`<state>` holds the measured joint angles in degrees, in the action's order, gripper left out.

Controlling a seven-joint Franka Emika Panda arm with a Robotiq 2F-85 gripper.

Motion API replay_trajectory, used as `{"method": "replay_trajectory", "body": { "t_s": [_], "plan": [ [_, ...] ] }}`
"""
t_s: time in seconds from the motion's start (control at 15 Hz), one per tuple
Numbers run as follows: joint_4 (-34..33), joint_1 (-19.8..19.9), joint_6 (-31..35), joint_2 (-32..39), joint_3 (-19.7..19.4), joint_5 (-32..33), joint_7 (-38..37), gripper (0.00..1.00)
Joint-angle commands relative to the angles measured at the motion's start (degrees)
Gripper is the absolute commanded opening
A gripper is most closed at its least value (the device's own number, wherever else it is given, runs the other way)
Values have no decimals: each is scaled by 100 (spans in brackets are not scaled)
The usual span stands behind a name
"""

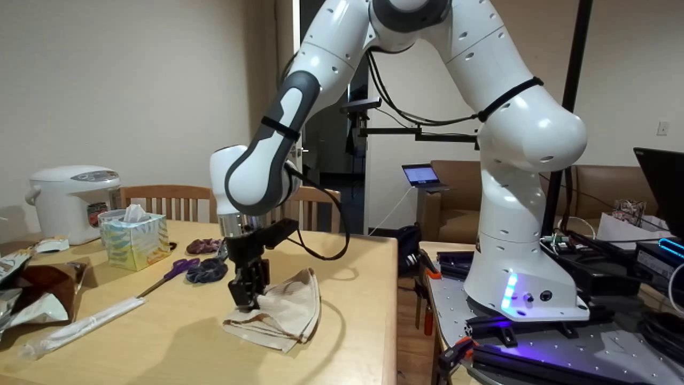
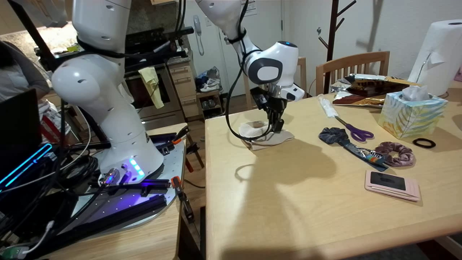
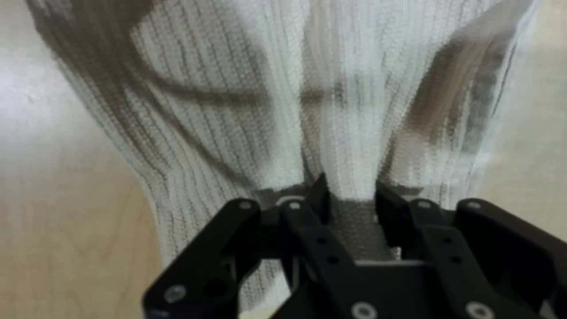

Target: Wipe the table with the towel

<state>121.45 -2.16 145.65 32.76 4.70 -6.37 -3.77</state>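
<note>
Towel [image 1: 293, 310] lies rumpled near the robot-side edge of the table [image 1: 371, 305] — arm [image 1: 409, 18] arched high, gripper [image 3: 353, 201] pointing down, clamped on a fold; towel fans toward that edge — long axis hard to call.

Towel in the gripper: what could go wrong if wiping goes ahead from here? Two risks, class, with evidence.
First, the towel is bunched where the gripper pinches it, so it might fold over and wipe unevenly. Second, a wide sweep could knock the scissors or dark scrunchie on the table.
</note>
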Motion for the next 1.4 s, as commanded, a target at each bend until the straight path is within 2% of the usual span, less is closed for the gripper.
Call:
{"method": "replay_trajectory", "body": {
  "t_s": [0.0,0.47,0.93,1.13,1.33],
  "plan": [
    [592,442,562,-80,119,-481,402,5],
    [1062,790,642,-416,121,-940,403,5],
    [1565,1357,578,-710,42,-1827,487,5],
    [1609,1561,397,-763,-80,-2057,450,5],
    [1534,1668,459,-783,24,-2305,641,5]
  ]
}}
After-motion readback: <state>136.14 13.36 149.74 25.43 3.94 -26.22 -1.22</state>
